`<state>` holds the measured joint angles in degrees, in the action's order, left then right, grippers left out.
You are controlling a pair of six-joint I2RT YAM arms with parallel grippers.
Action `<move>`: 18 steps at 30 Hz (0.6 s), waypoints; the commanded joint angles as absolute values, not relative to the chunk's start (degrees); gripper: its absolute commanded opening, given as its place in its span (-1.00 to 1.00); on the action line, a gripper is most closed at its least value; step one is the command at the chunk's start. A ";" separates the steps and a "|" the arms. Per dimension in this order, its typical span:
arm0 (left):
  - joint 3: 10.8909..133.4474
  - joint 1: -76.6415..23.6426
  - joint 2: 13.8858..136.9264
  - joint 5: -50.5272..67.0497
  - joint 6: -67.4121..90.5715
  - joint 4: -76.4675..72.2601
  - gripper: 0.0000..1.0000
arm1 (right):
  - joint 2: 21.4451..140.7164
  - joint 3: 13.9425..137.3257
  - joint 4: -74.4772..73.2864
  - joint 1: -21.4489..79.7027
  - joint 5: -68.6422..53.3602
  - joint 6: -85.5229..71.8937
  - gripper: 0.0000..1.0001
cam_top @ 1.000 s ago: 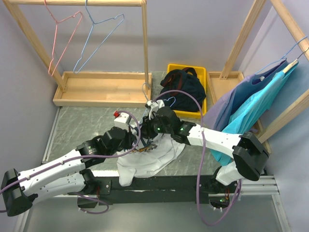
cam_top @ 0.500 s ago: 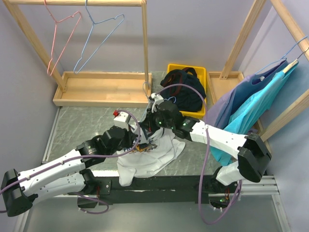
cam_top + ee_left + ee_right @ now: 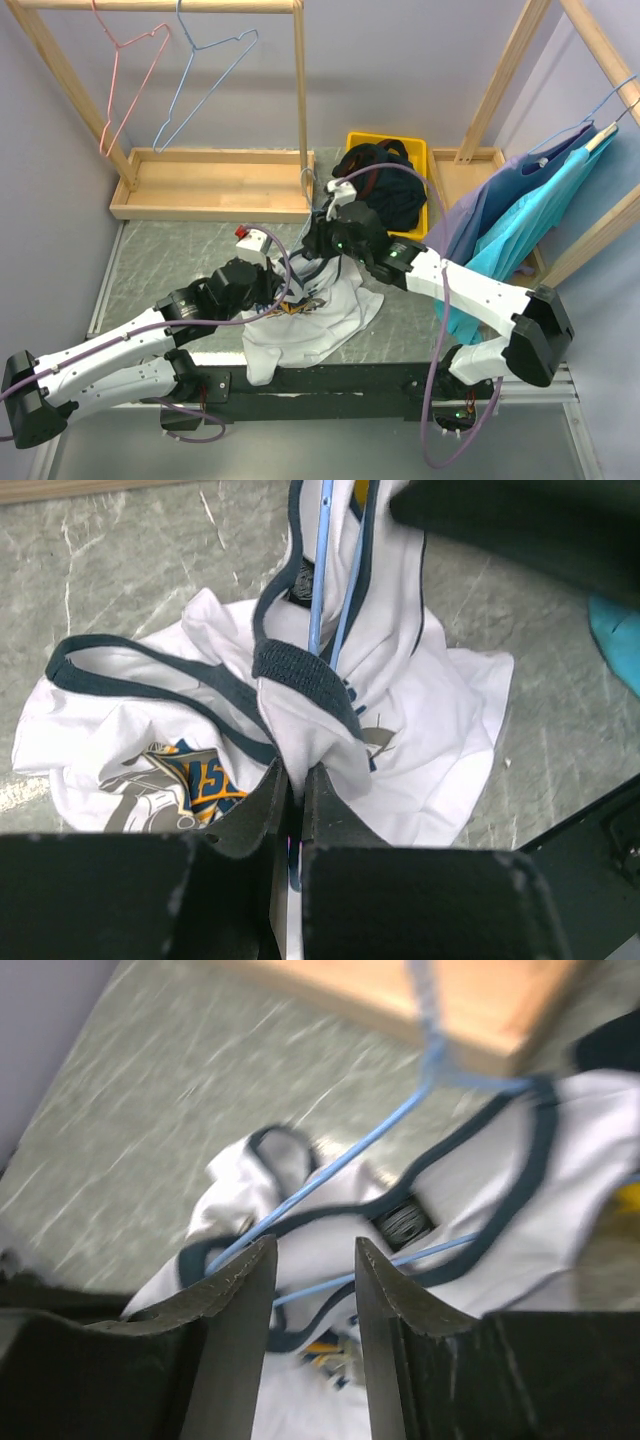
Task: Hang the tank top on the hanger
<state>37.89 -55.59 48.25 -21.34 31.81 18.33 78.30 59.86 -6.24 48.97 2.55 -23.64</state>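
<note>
— One pincer is busy. Where's the tank top (image 3: 230, 740)?

— Bunched on the tabletop (image 3: 170, 260), with the blue hanger (image 3: 322, 575) poking through it. Your left pincer (image 3: 290, 780) pinches its navy trim; your right pincer (image 3: 312, 1260) looks parted, holding nothing. Next, pull the strap over the hanger's shoulder.

The desk (image 3: 180, 265) is a grey-green marbled surface, bare over most of its left part. The tank top (image 3: 315, 320) lies crumpled on it near the front edge, its lower hem spilling over that edge; behind the tank top, a wooden rack base (image 3: 215, 185) rests along the desk's far side. Just right of that base sits a yellow bin (image 3: 415, 150) holding a dark navy garment (image 3: 385, 185).
</note>
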 commanded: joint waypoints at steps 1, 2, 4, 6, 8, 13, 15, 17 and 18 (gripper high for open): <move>40.96 -55.72 48.08 -20.74 30.15 18.63 -0.98 | 75.06 63.63 -6.15 47.81 15.28 -19.08 -0.07; 40.96 -55.64 47.90 -20.57 30.06 18.63 -0.98 | 75.41 64.76 -6.15 47.73 17.38 -18.46 0.02; 41.13 -55.64 47.73 -20.39 29.88 18.81 -0.98 | 76.81 65.91 -5.37 46.94 19.24 -16.97 0.10; 41.66 -55.72 47.72 -20.04 29.62 18.98 -0.98 | 78.39 68.19 -4.57 45.71 17.93 -15.82 0.14; 42.01 -55.63 47.81 -19.78 29.27 19.16 -0.98 | 80.94 71.00 -4.49 44.48 17.23 -14.08 0.16; 43.42 -55.63 48.25 -19.25 28.30 19.86 -0.98 | 86.99 77.59 -4.48 43.33 13.19 -10.46 0.26; 43.94 -55.72 48.34 -19.25 27.95 20.21 -0.98 | 88.76 79.62 -6.23 43.24 11.87 -9.67 0.26; 44.30 -55.72 48.43 -19.34 27.69 20.21 -0.98 | 90.43 80.94 -6.85 43.24 11.34 -9.67 0.25; 44.73 -55.72 48.60 -19.34 27.42 20.21 -0.98 | 90.70 80.95 -6.86 43.33 10.99 -9.75 0.25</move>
